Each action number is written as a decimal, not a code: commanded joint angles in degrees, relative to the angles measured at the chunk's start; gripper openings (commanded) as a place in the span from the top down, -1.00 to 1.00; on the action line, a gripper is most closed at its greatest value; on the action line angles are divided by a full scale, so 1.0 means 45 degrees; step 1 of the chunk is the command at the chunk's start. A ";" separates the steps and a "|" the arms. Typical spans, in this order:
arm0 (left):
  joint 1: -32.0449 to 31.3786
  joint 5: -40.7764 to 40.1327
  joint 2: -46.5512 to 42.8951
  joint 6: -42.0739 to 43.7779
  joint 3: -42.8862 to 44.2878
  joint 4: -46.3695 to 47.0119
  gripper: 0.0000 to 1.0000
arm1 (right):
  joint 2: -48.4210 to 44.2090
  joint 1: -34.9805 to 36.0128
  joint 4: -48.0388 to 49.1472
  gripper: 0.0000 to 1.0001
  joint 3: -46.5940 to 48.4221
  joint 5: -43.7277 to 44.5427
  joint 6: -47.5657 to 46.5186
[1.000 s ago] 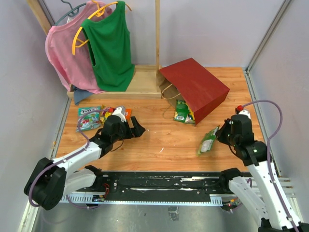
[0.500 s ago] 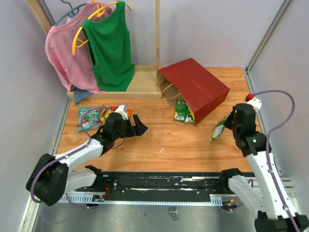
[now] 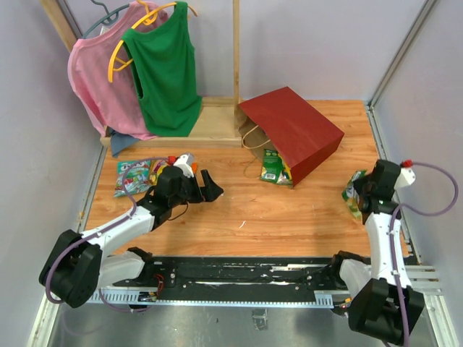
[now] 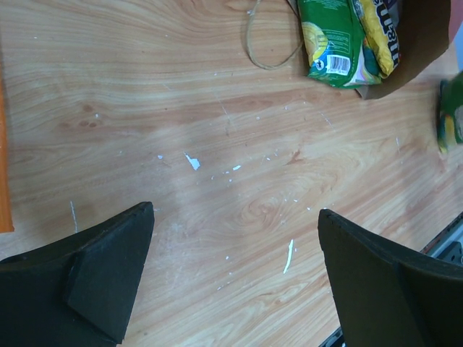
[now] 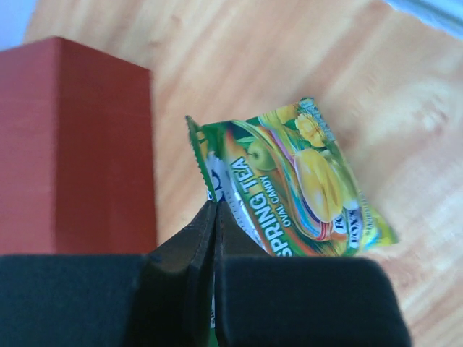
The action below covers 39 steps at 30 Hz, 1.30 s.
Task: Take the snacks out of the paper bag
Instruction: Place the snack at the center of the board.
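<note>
The right gripper [image 5: 215, 211], clenched on a green candy packet [image 5: 304, 188], has swung away, leaving the paper bag [image 5: 72, 144] well to its left, so release looks next.

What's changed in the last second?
The right gripper, shut on the green pack, swung it rightward, farther from the bag. The left gripper, open and empty, crept slightly right. The bag, the packs at its mouth and the snacks at far left did not move.
</note>
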 commanded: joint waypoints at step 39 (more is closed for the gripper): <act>0.0085 0.0447 0.1264 0.0666 0.1236 -0.0594 -0.98 | 0.2422 -0.0707 0.3650 0.95 -0.4095 -0.3279 0.3553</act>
